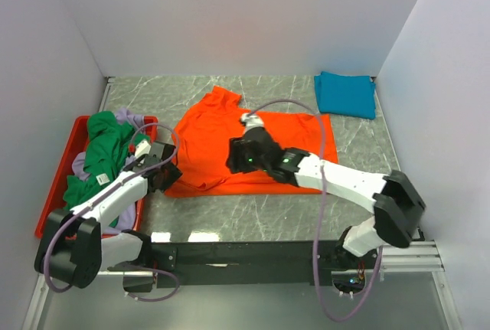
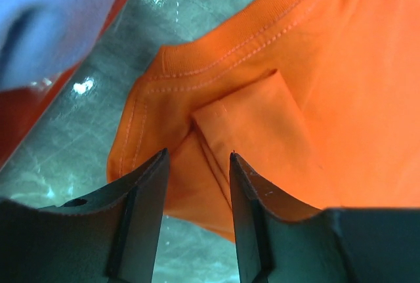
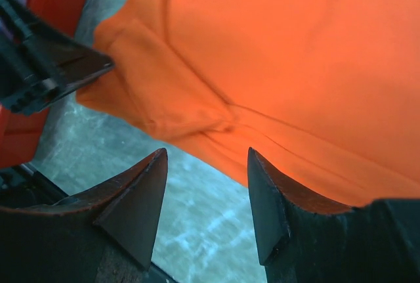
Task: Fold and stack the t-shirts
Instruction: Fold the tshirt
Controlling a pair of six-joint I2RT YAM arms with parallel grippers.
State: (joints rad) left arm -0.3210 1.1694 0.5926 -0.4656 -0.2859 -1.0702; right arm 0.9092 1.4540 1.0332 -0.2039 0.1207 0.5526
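Orange t-shirt (image 1: 207, 142) on marbled table (image 1: 260, 219)

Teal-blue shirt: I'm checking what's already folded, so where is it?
In the top view, the teal-blue shirt lies folded at the far right corner of the table, apart from the orange shirt spread mid-table.

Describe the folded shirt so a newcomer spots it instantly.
Start at the grey marble table and go to its far right corner. There lies the teal-blue shirt, the only one folded into a neat rectangle, lying apart from the spread orange shirt.
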